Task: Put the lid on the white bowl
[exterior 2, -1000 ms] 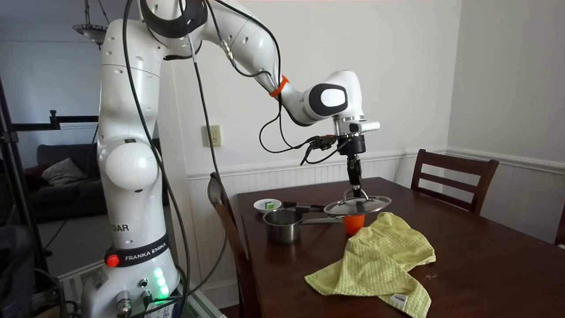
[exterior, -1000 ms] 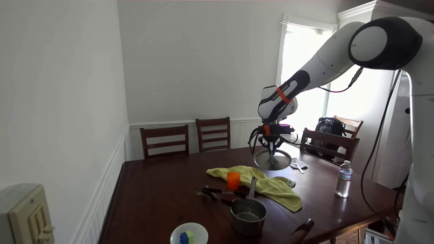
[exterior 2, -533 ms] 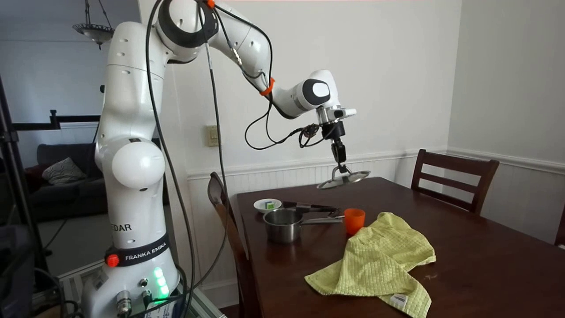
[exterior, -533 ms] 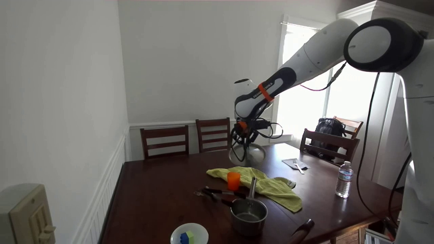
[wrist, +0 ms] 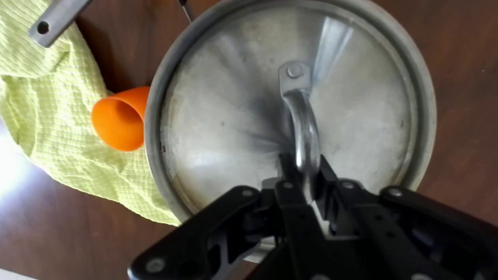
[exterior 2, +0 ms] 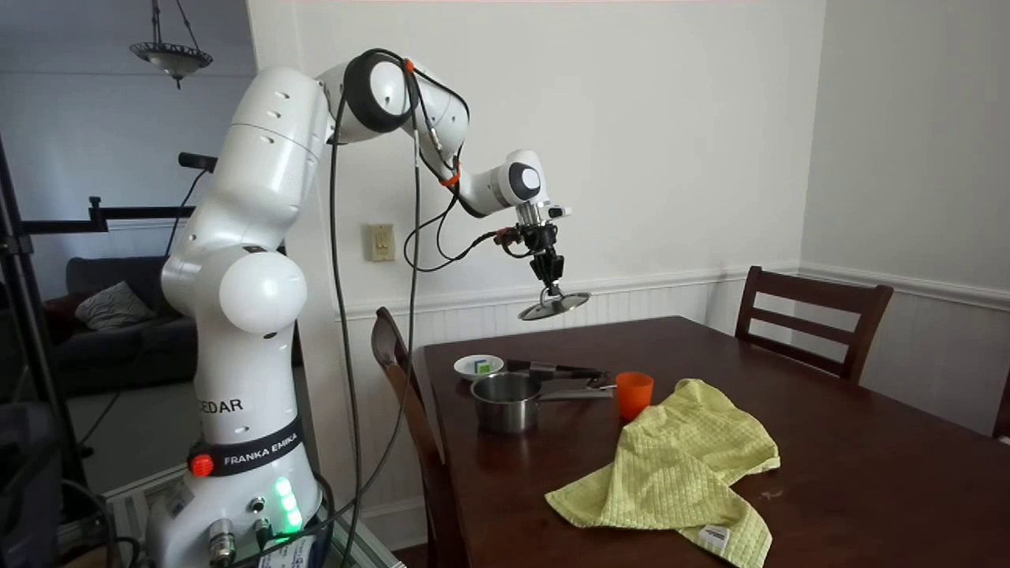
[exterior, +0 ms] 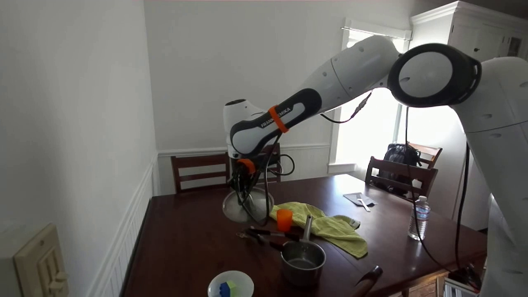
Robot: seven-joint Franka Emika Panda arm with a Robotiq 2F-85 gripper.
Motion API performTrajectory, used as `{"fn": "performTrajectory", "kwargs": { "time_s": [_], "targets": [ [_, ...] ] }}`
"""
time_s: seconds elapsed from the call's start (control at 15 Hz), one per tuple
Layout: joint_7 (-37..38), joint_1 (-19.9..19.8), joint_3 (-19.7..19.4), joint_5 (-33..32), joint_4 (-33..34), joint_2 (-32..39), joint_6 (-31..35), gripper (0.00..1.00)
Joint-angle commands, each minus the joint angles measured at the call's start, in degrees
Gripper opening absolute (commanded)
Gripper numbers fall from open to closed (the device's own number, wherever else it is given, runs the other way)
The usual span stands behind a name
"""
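The lid is a round silvery disc with a metal loop handle; it fills the middle of the wrist view (wrist: 218, 116). My gripper (wrist: 305, 163) is shut on that handle. In both exterior views the lid (exterior: 262, 202) (exterior 2: 555, 305) hangs tilted in the air below the gripper (exterior: 242, 190) (exterior 2: 551, 287), above the table. The white bowl (exterior: 245, 284) (exterior 2: 465, 368) stands on the table with a blue and green block (exterior: 227, 289) (exterior 2: 482, 367) inside. In an exterior view the bowl is cut by the bottom edge. The bowl is not visible in the wrist view.
A grey metal pot (exterior: 303, 266) (exterior 2: 505, 409) stands beside the bowl. Dark-handled utensils (exterior: 268, 233) lie behind it. An orange cup (exterior: 284, 220) (exterior 2: 634, 396) (wrist: 118, 124) stands by a yellow-green towel (exterior: 330, 229) (exterior 2: 671, 481). A water bottle (exterior: 418, 220) stands near the arm.
My gripper has carried the lid away from above the towel and cup, leftward in both exterior views, toward the bowl's side. The lid has become tilted. Bowl, pot, cup and towel have not moved.
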Motion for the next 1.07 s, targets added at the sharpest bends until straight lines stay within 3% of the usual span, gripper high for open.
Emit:
{"fn": "performTrajectory", "kwargs": {
  "time_s": [0.0, 0.07, 0.13, 0.47, 0.8, 1.0],
  "targets": [
    [-1.16, 1.07, -0.79, 0.52, 1.49, 1.03, -0.53, 0.15],
    [-1.80, 1.07, -0.84, 0.55, 2.38, 1.65, -0.80, 0.15],
    [-2.30, 0.90, -0.92, 0.57, 2.83, 1.89, -1.02, 0.04],
    [-8.87, 1.77, 2.33, 2.32, -1.49, 3.75, 5.17, 0.04],
    [-14.09, 3.29, 6.20, 4.58, -13.27, 1.16, 22.81, 0.04],
    [-17.50, 4.08, 8.10, 7.27, -15.96, 0.74, 23.10, 0.04]
  ]
}}
